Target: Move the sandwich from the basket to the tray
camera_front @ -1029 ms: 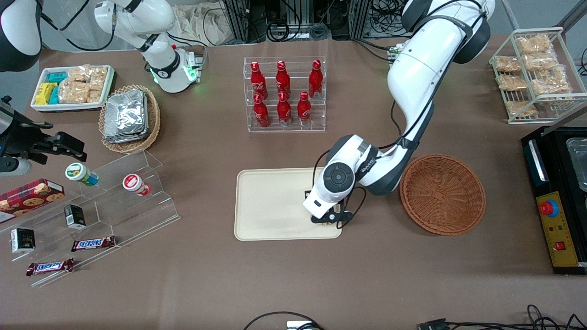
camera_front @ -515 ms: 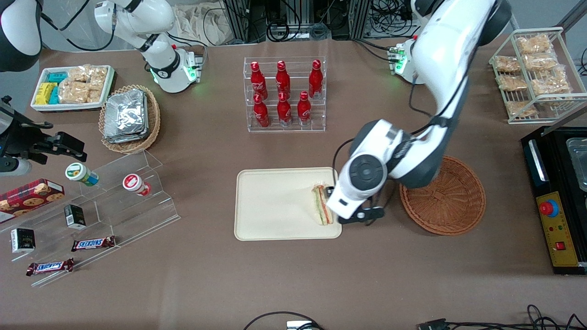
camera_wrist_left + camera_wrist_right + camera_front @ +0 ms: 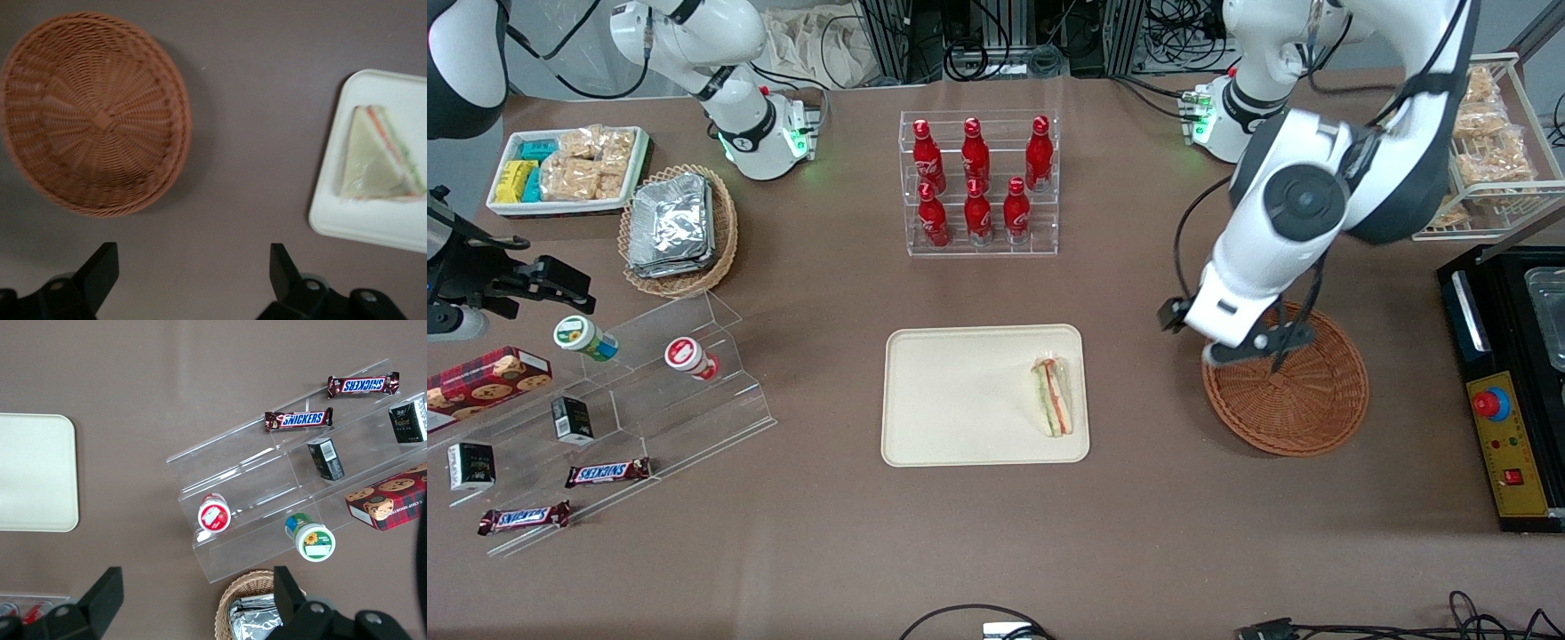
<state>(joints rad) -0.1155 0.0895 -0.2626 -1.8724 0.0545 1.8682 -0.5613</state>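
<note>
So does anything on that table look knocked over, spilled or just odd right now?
Nothing stands out. The sandwich lies flat on the tray, close to the edge nearest the basket, which sits upright and empty. The gripper hangs open above the basket's rim, holding nothing.

Two chocolate bars [image 3: 298, 419] [image 3: 363, 384] on the clear acrylic step display [image 3: 267, 487] read "SNICKERS" in blue on white panels on brown wrappers. Red bottles [image 3: 976, 178] in the clear rack carry white Coca-Cola script, barely legible. No other text can be read.
</note>
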